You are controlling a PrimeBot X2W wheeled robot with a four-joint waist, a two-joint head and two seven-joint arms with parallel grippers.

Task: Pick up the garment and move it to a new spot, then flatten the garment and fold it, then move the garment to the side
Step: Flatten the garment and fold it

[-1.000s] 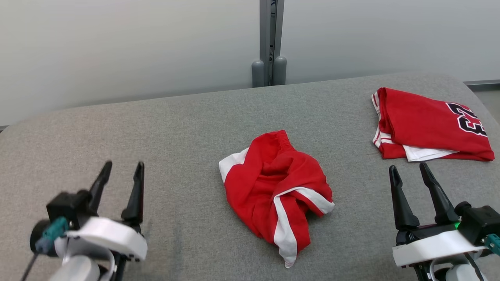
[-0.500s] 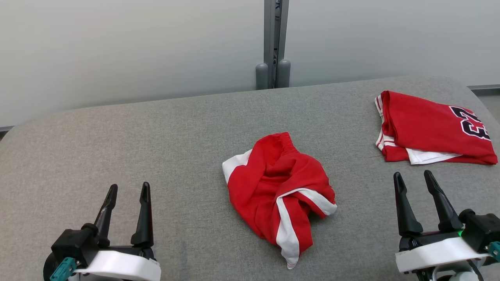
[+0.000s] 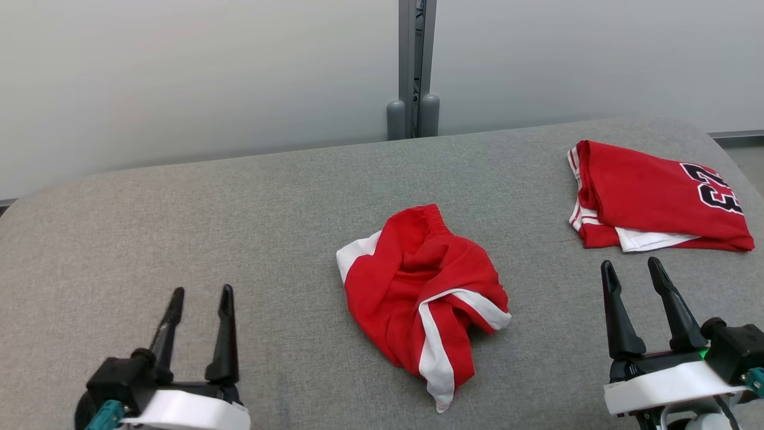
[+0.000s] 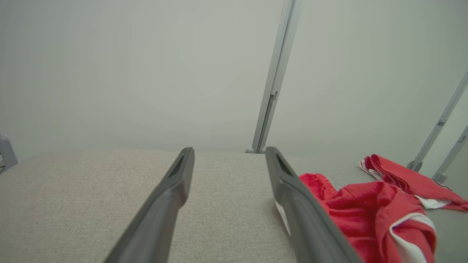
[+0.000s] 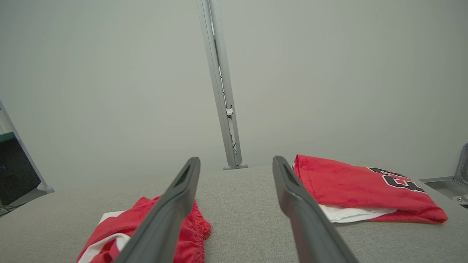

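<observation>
On the grey fabric-covered tabletop point(image 3: 239, 227), a crumpled pair of red shorts with white side stripes point(image 3: 412, 286) lies near the middle. It is in the same heap and on the same spot as a second ago; the slight shift of the whole head view comes from the camera. What differs is the left claw point(image 3: 202, 289). It sits lower and a little further right in the head view than it did a second ago, drawn back toward the robot's body, so less of its white wrist shell shows. The right claw point(image 3: 630, 261) holds nearly its earlier place at the lower right. Both claws have their two long dark fingers spread wide, with nothing between them.

The shorts lie between the two claws and well apart from each, to the right of the left claw and to the left of the right claw. In the left wrist view the red cloth shows to the right of the right-hand finger, which hides its near edge. In the right wrist view it sits at the lower left, partly behind the left-hand finger.

A folded red jersey with a black-and-white number point(image 3: 656, 197) lies at the table's far right, just beyond the right claw's fingertips and clear of the shorts. Behind the table a grey metal post point(image 3: 416, 60) stands against a pale wall.
</observation>
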